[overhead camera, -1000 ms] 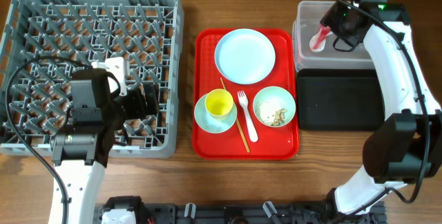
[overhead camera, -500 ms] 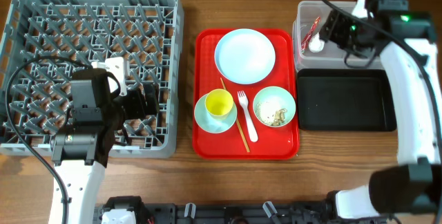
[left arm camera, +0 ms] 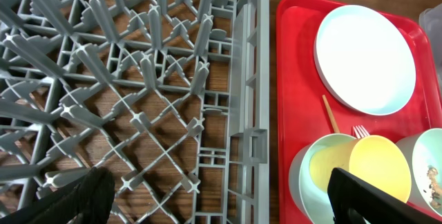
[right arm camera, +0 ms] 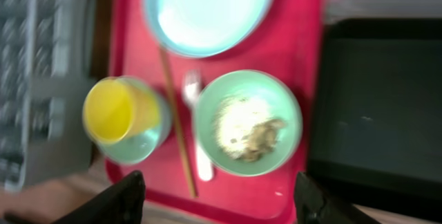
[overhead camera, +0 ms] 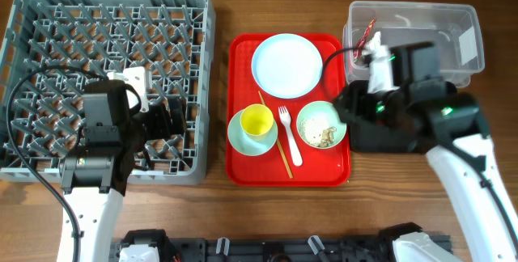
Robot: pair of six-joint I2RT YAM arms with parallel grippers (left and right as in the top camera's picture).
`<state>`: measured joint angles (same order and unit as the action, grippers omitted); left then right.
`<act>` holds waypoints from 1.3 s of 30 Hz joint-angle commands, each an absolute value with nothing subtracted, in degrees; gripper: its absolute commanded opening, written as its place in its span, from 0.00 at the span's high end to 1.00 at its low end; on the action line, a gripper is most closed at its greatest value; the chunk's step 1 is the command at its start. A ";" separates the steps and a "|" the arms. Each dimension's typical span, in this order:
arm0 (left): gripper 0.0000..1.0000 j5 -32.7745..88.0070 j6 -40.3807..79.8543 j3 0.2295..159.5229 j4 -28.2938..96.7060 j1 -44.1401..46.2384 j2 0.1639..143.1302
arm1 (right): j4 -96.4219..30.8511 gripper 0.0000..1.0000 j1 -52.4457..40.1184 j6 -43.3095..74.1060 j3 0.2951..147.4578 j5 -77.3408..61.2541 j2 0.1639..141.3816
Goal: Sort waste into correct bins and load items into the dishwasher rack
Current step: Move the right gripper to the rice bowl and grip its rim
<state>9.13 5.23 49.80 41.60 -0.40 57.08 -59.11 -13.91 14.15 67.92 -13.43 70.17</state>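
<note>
The right pincer (right arm camera: 219, 191) hangs spread wide, nothing between its dark fingers (right arm camera: 121, 200), above the near part of the red serving tray (overhead camera: 243, 52). At its 12 o'clock sits a mint bowl (right arm camera: 248, 122) holding rice-like crumbs (right arm camera: 243, 128). Just at that bowl's 9 o'clock lies the white fork (right arm camera: 195, 131). Beyond it are the wooden chopsticks (right arm camera: 176, 124), laid lengthwise, and then the yellow cup (right arm camera: 110, 110), which stands inside the second mint bowl (overhead camera: 239, 138). The pale plate (overhead camera: 286, 65) fills the tray's 12 o'clock end. At the crumb bowl's 3 o'clock, off the tray, is the black tray (right arm camera: 373, 99), much of it under the arm in the overhead view.

Past it, at 12 o'clock, stands the clear tub (overhead camera: 421, 15), with the red-and-white wrapper (overhead camera: 371, 31) at its 9 o'clock end. A white label (overhead camera: 467, 45) sits on the tub's 3 o'clock wall (whatever is printed there is too small to read).

Over at the tray's 9 o'clock, the left pincer (left arm camera: 219, 191) is also splayed open and holds nothing. It hovers above the pegs of the grey dishwasher rack (overhead camera: 105, 76), near the rack's 3 o'clock wall.

Everything rests on a brown wooden table (overhead camera: 227, 3), its grain running left to right, and it shows around the objects in the overhead view.
</note>
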 commanded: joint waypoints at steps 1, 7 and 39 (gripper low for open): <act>0.00 10.02 5.63 51.22 41.47 -0.64 57.12 | -57.69 0.32 -21.45 15.51 65.71 -8.58 71.66; 0.00 10.02 5.63 51.22 41.52 -0.64 57.12 | -53.43 0.40 -29.78 20.58 64.79 -4.67 79.92; 0.00 10.02 5.63 51.22 43.18 -0.64 57.12 | -46.33 0.96 -32.40 34.68 64.88 -1.67 104.12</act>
